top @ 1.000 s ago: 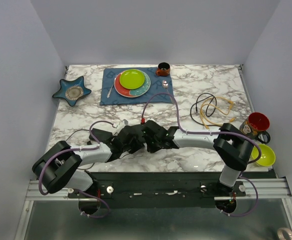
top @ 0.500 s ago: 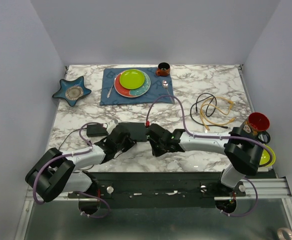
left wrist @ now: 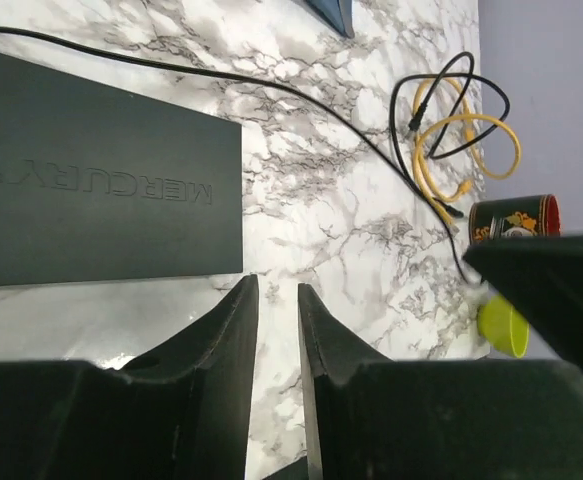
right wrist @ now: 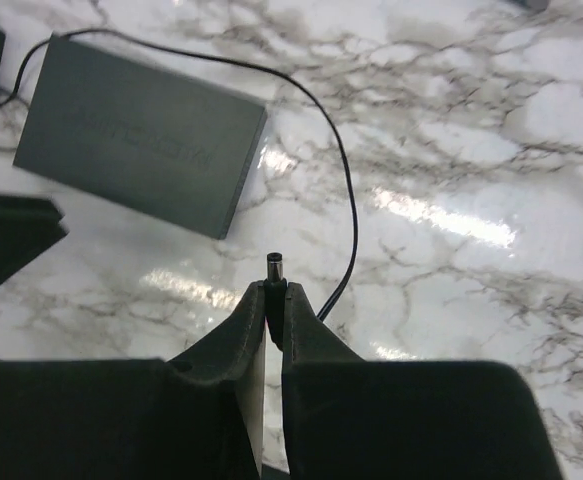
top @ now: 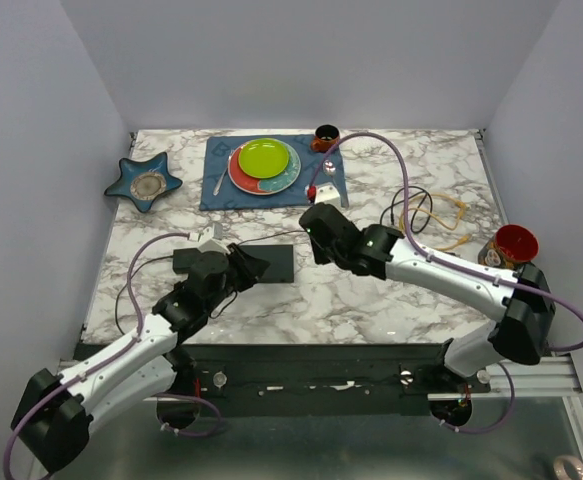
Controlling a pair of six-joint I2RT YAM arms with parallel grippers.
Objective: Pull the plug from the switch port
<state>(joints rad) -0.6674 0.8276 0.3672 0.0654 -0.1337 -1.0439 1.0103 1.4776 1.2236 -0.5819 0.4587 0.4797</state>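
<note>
The switch point(top: 276, 263) is a flat black box lying near the table's middle, also seen in the left wrist view point(left wrist: 101, 180) and the right wrist view point(right wrist: 141, 135). My right gripper point(top: 313, 236) hovers just right of and behind it, shut on the plug point(right wrist: 275, 268). The plug's metal tip is bare and pokes out past the fingertips, clear of the switch. Its thin black cord point(right wrist: 349, 200) trails back toward the switch's far edge. My left gripper point(left wrist: 278, 290) hovers at the switch's near left side, jaws narrowly apart with only marble between them.
A small black power brick point(top: 193, 260) lies left of the switch. At the back are a blue placemat with a green plate point(top: 263, 158), a star dish point(top: 144, 181) and a brown cup point(top: 326, 137). Yellow and black cables point(top: 426, 220) and a red mug point(top: 511, 245) are on the right.
The right gripper has lifted and moved back and right with the plug, away from the switch. The left arm has drawn back leftward, uncovering the switch.
</note>
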